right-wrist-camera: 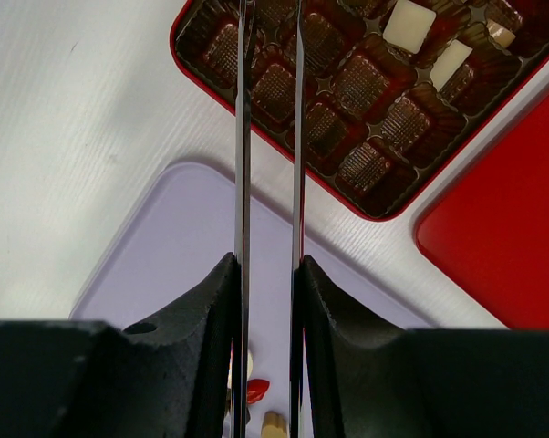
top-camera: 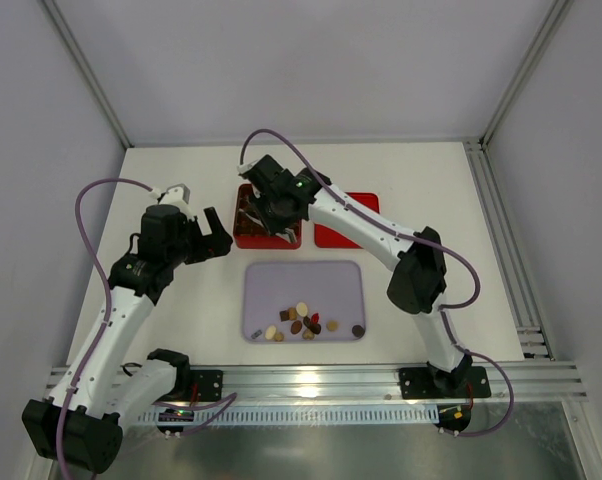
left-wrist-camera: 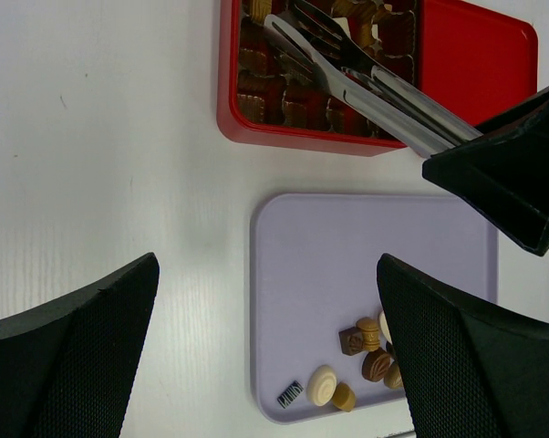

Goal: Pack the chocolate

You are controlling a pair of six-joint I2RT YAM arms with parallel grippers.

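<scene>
Several loose chocolates point(top-camera: 301, 322), brown, tan, cream and one red, lie near the front edge of the lilac tray point(top-camera: 281, 280); they also show in the left wrist view point(left-wrist-camera: 366, 351). More chocolates sit in the compartments of the red box point(top-camera: 243, 238). My right gripper point(top-camera: 276, 205) is shut on metal tongs point(right-wrist-camera: 241, 137), whose blades reach over the box point(right-wrist-camera: 188, 23). I cannot tell if the tong tips point(left-wrist-camera: 284, 27) hold anything. My left gripper point(top-camera: 209, 232) is open and empty, above the table left of the tray point(left-wrist-camera: 267, 274).
A red lid point(top-camera: 331, 238) lies right of the box, partly under my right arm. White walls and metal rails border the table at the back and right. A small striped piece point(left-wrist-camera: 290, 393) lies at the tray's front left corner.
</scene>
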